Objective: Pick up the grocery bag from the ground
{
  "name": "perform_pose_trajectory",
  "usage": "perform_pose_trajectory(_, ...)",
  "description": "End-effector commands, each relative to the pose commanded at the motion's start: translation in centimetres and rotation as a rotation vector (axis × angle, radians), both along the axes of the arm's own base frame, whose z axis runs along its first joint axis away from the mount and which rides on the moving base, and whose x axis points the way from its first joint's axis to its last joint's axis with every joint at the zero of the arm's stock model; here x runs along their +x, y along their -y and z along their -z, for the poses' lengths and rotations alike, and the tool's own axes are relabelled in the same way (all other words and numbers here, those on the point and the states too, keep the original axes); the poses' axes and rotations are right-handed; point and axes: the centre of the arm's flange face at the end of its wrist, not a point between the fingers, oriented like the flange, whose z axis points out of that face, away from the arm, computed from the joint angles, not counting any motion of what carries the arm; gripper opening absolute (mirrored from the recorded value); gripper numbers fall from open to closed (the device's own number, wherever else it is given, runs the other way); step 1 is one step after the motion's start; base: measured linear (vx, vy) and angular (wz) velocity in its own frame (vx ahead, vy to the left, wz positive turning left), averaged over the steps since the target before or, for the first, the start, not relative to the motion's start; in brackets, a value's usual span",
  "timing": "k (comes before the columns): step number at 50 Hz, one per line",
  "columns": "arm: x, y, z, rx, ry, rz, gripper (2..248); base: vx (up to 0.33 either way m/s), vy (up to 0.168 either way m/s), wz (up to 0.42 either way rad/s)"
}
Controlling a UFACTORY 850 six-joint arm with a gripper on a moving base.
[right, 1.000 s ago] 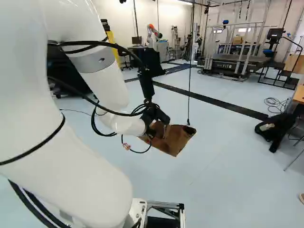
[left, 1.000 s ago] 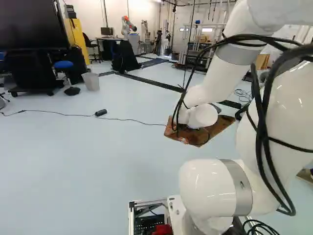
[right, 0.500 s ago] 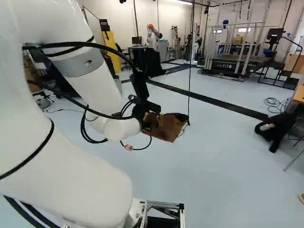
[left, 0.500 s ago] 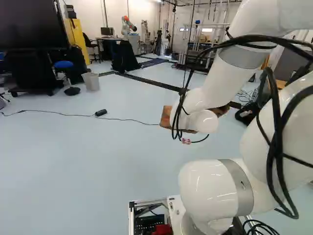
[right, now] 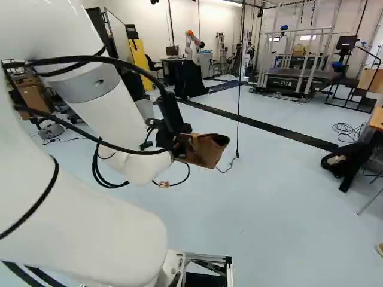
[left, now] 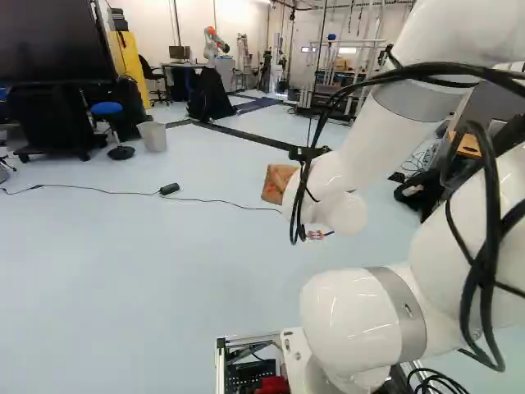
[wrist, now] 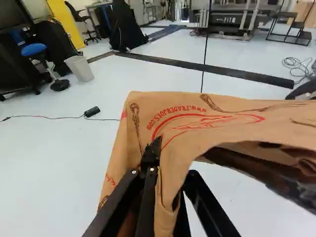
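Note:
In the right base view my gripper (right: 175, 142) is at the end of the arm, on the near side of the brown paper grocery bag (right: 206, 149). The bag hangs tilted from it, apparently off the floor. The left base view shows only a corner of the bag (left: 277, 182) beside the white wrist, which hides the gripper there. Seen from the wrist, my gripper (wrist: 165, 170) is shut on the folded paper of the bag (wrist: 197, 116), one finger on the near face, the other largely hidden behind it. The bag's mouth gapes to one side.
A thin cord (right: 238, 119) hangs from above behind the bag. A cable with a small black box (left: 169, 189) lies across the floor. Farther off stand a waste bin (left: 152, 136), a blue stool (left: 107, 108), a treadmill frame (right: 293, 81) and another robot (left: 215, 41).
The arm has swung and risen, moving leftward in the right base view. The bag has come with it in the gripper, up from lower down, and has turned. The base has not moved.

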Motion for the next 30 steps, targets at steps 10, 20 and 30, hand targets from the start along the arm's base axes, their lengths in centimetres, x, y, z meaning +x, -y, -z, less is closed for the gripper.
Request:
perform_pose_trajectory(10,-0.28,-0.38,-0.29,-0.041,0.035,-0.035,28,0.0,0.0,0.0)
perform_pose_trajectory(20,-0.49,-0.65,-0.5,-0.07,0.061,-0.06,28,0.0,0.0,0.0)
perform_pose_trajectory(30,-0.62,-0.81,-0.62,-0.088,0.077,-0.074,28,0.0,0.0,0.0)
